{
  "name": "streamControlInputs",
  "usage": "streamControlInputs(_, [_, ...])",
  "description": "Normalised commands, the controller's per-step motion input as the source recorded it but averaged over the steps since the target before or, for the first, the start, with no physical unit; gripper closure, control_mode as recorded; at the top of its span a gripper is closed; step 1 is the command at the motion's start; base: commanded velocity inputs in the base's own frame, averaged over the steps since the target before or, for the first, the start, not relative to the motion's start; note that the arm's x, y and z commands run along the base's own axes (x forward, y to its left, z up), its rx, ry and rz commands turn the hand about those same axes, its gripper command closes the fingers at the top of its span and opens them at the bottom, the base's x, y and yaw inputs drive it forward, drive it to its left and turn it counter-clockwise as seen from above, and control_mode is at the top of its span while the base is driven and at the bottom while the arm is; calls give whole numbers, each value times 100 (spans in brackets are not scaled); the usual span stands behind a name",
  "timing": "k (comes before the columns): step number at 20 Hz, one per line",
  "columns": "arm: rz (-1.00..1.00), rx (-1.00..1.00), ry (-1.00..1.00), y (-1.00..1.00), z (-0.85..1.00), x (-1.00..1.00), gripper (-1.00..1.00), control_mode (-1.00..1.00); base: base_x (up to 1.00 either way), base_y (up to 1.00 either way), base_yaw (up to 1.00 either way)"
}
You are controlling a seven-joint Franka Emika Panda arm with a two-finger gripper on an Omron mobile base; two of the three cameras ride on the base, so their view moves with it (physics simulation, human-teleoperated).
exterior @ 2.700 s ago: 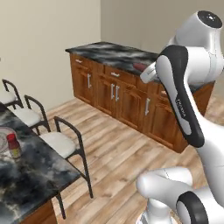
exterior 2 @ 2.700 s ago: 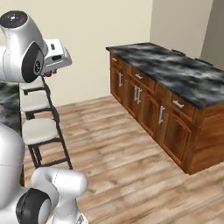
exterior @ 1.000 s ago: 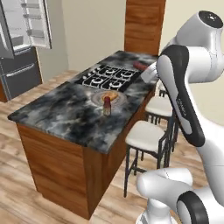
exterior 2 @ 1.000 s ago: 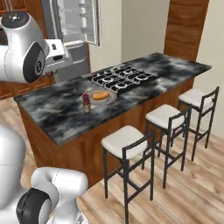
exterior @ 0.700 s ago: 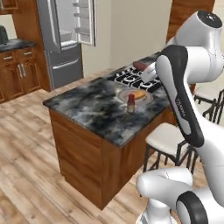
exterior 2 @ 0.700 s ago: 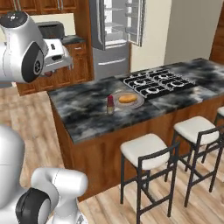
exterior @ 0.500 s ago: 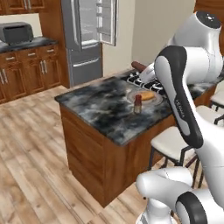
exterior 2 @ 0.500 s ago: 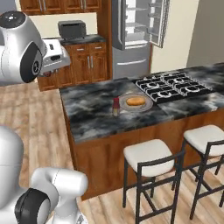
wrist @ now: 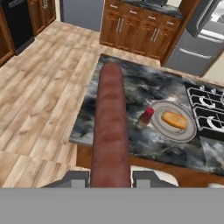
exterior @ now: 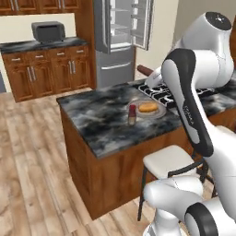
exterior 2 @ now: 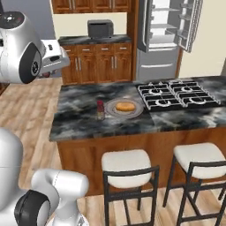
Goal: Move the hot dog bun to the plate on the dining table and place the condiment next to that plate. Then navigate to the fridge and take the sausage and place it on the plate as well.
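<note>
The sausage (wrist: 110, 131) sits pinched in my gripper (wrist: 110, 179). The hot dog bun (exterior 2: 125, 106) lies on the plate (exterior 2: 115, 112), the condiment (exterior 2: 100, 110) just beside it.

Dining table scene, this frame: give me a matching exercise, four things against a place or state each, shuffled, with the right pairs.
Things:
1. hot dog bun
2. condiment
3. sausage
4. fridge

Places or states:
A. doors open
B. held in the gripper
C. lying on the plate
D. standing on the dining table beside the plate

Pairs: 1-C, 2-D, 3-B, 4-A
</note>
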Motion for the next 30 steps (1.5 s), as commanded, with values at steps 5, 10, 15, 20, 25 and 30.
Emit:
streamControlInputs(5, [0, 0, 0, 0, 0, 0, 100, 100, -33, -99, 42])
streamControlInputs(10, [0, 0, 0, 0, 0, 0, 100, 100, -13, -86, 37])
streamControlInputs(15, [0, 0, 0, 0, 0, 0, 100, 100, 32, -27, 23])
streamControlInputs(20, [0, 0, 0, 0, 0, 0, 100, 100, 16, 9, 8])
streamControlInputs(25, [0, 0, 0, 0, 0, 0, 100, 100, 18, -1, 0])
streamControlInputs(30, [2, 1, 0, -12, -7, 23, 100, -100, 23, -10, 1])
